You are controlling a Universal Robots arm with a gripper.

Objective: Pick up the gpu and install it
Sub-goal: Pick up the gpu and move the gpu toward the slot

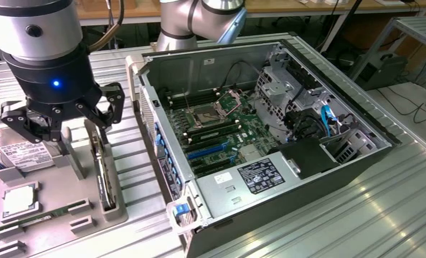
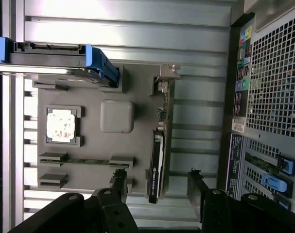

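The gpu (image 1: 106, 177) stands on its long edge in a slot of the grey holder tray (image 1: 55, 228), at the exterior view's left. In the wrist view the gpu (image 2: 159, 155) appears edge-on, black shroud with a green logo and a silver bracket at its far end. My gripper (image 1: 66, 129) hangs open above the tray, a little over the card. In the wrist view the gripper (image 2: 157, 187) has one black finger on each side of the card's near end, with gaps to both, and holds nothing.
The open computer case (image 1: 285, 59) lies beside the tray, its motherboard with blue slots (image 1: 206, 151) exposed. A hard drive (image 2: 55, 58), a processor (image 2: 60, 125) and a memory stick (image 2: 86, 160) sit in the tray. The case's rear panel (image 2: 268, 97) is close to the card.
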